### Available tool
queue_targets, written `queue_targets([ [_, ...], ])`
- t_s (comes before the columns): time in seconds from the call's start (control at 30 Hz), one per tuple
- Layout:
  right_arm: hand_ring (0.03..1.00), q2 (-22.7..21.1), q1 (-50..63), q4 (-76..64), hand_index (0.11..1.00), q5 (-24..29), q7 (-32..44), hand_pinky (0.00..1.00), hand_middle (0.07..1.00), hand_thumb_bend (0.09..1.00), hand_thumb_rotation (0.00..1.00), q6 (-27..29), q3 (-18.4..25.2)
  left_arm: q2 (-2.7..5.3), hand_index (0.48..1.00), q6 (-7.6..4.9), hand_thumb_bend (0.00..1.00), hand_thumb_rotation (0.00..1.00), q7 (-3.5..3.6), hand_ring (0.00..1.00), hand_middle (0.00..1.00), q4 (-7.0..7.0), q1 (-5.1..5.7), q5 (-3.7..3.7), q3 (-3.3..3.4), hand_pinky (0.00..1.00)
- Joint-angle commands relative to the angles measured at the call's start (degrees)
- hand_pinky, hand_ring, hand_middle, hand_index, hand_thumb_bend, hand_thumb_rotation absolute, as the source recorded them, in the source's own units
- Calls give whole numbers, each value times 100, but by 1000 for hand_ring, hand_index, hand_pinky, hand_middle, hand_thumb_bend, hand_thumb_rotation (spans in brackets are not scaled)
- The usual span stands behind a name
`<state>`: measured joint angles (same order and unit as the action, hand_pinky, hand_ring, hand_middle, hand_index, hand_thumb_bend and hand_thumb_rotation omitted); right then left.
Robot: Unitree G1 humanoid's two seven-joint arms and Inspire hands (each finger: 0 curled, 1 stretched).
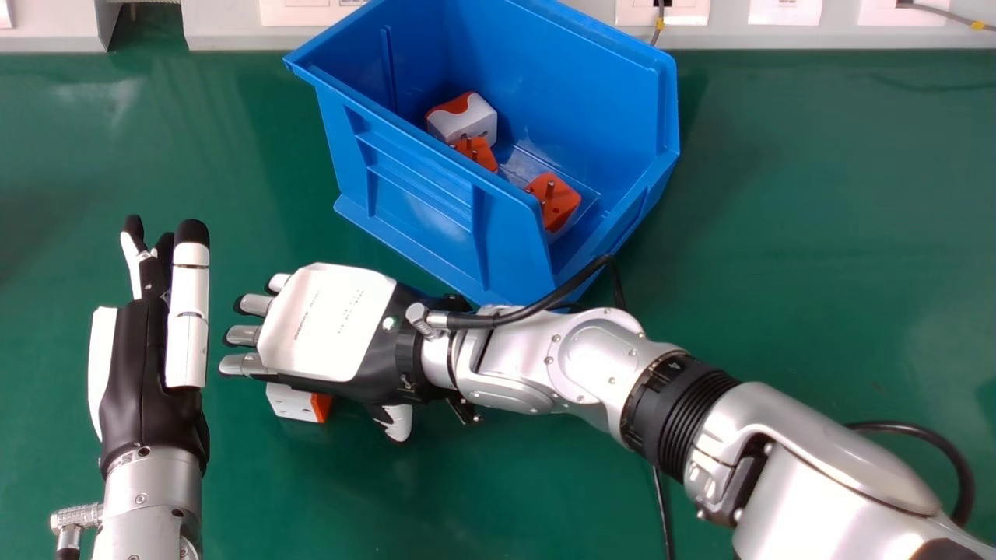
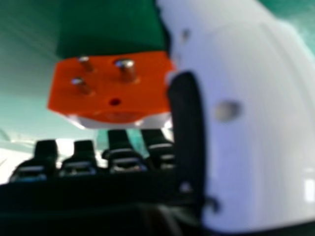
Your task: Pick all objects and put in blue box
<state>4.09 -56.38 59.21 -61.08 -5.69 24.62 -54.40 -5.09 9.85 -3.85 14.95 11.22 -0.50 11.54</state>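
Farther from the desk's far edge than the blue box, an adapter lies partly beneath the released right hand; three more adapters are boxed. The left hand is unclenched.

The right hand partly hides the plug adapter; the head view's top edge crops the blue box.

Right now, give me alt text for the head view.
Robot's right hand, black and white, palm down over a white and orange plug adapter on a green table, near a blue plastic box holding three more adapters; matching left hand at left.
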Motion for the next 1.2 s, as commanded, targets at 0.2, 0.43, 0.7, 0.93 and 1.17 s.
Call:
queue_targets([
  [0.2, 982, 143, 80, 38, 935, 558, 311, 904, 970, 401, 11, 133, 336, -3, 1000, 68, 470, 1000, 32, 1000, 1000, 272, 47, 3, -24, 1000],
  [0.43, 976, 176, 111, 78, 932, 655, 361, 875, 970, 379, 2, 120, 400, 17, 1000, 92, 469, 1000, 25, 1000, 1000, 316, 57, -12, -24, 1000],
  [0.7, 819, 184, 240, 149, 815, 418, -633, 704, 829, 446, 0, 50, 294, 27, 1000, 86, 468, 1000, -35, 1000, 1000, 329, 70, 59, -32, 1000],
  [0.93, 599, 210, 210, 296, 663, 151, -1179, 418, 649, 480, 0, -178, 106, 41, 1000, 63, 468, 1000, -68, 1000, 996, 272, 49, 96, -21, 1000],
  [1.17, 429, 240, 225, 399, 584, 417, -1021, 259, 537, 498, 0, -54, 275, 46, 1000, 124, 471, 1000, -87, 1000, 993, 296, 32, 100, -25, 1000],
])
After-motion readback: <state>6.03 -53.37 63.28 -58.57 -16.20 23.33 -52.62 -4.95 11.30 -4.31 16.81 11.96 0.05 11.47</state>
